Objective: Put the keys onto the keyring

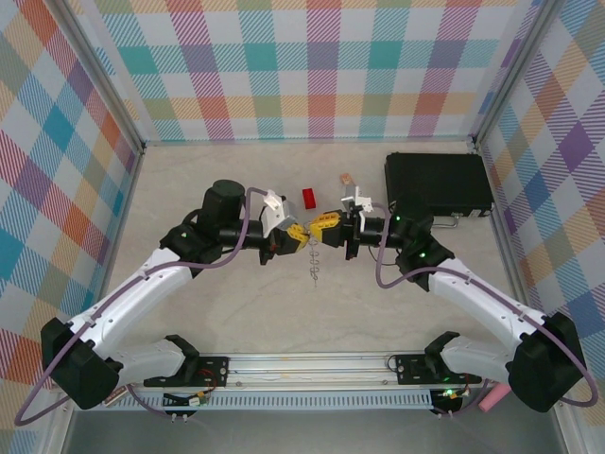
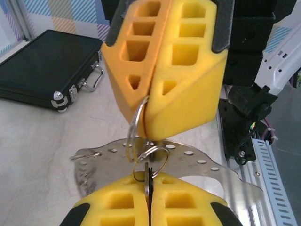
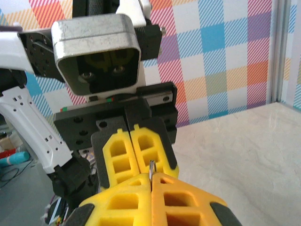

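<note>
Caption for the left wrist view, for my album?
Tip to tip: left fingers pinch a thin black key; right fingers pinch a wire loop of the grey keyring.

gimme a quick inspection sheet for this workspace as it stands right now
surface: pale table, arms meeting over its middle
job's things: key pinched in left gripper; keyring, one of its wire loops pinched in right gripper
clutter: red block, tan block, black case far right, pink object by right base
grippers: both shut, tip to tip
cables: purple cable along each arm
surroundings: plaid walls
</note>
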Controlling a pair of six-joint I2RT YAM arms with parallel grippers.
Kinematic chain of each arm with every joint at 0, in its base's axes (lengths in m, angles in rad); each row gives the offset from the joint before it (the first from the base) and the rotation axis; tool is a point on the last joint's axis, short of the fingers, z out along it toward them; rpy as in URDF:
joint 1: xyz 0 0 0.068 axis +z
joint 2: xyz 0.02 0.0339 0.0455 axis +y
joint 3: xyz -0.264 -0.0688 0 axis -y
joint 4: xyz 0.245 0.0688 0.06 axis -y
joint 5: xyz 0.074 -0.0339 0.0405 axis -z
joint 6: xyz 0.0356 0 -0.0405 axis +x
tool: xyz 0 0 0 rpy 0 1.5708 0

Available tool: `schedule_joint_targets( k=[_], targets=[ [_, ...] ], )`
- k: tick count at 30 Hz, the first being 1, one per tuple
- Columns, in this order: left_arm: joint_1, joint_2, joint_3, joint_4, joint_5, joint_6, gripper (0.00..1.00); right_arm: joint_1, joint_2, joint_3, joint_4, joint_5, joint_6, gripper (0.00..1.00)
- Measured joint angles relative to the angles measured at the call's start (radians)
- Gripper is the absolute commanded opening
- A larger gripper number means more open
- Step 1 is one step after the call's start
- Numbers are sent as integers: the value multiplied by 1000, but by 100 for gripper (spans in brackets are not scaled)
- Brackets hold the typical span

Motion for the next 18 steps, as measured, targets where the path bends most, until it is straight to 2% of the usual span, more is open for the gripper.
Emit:
schedule_joint_targets(
  k=[7, 8, 10, 11, 18],
  targets=[
    [-31, 26, 2, 23, 4, -20, 1, -1, 0, -36, 89, 4, 41, 0],
    [-32, 27, 2, 28, 4, -27, 5, -1, 0, -37, 95, 5, 44, 0],
    [-33, 25, 2, 39, -4, -36, 22, -1, 0, -37, 105, 11, 44, 0],
    [-34, 22, 2, 43, -10, -43, 27, -1, 0, -37, 112, 21, 44, 0],
    [-13, -32, -12, 108, -37, -129, 29, -13, -11, -37, 145, 55, 43, 0]
  ],
)
